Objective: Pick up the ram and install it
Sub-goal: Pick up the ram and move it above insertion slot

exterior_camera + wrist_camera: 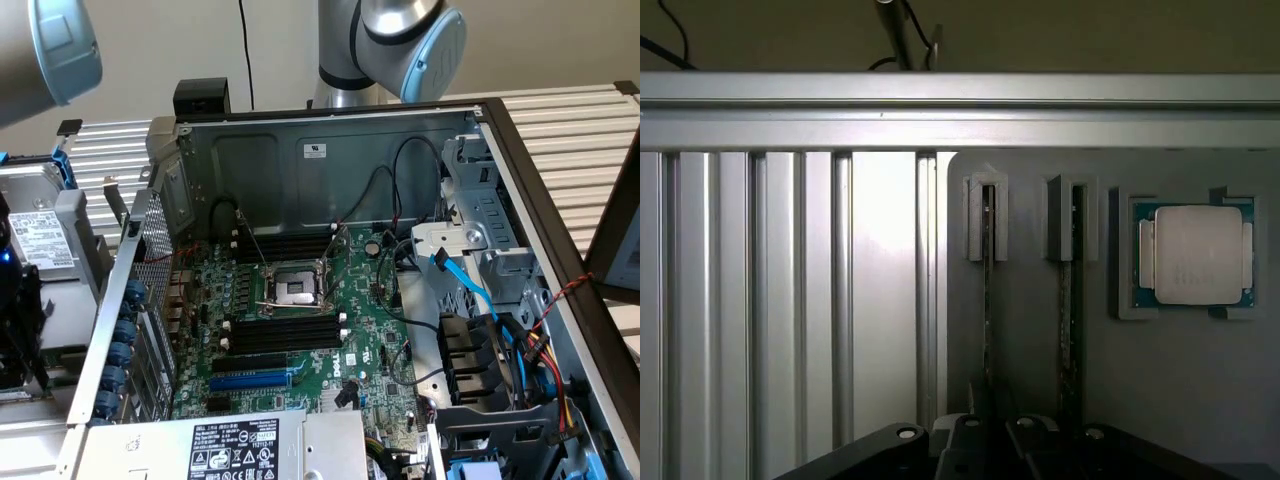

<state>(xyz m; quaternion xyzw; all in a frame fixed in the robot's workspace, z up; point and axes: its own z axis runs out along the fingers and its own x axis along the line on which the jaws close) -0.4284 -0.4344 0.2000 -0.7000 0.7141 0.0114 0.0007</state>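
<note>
Pick step in progress: hand [996, 440] hovering at ram [987, 300], which is standing edge-on in gray holder [1030, 340]. Can't tell how open the hand is. Grasp likely needing square alignment on the thin edge. Motherboard [300, 330] lying at arm's [385, 45] 6 o'clock, exterior view.

Motherboard [340, 372]: green laminate, glossy. Case wall [270, 170] behind motherboard: sheet metal, matt grey. Cable [470, 284] beside motherboard: blue plastic, glossy. Table [560, 130] beyond motherboard: ribbed metal, satin. Holder [1030, 340]: grey plastic, matt. Ram [987, 300], edge-on: dark, matt. Processor lid [1197, 255]: dull silver metal.
</note>
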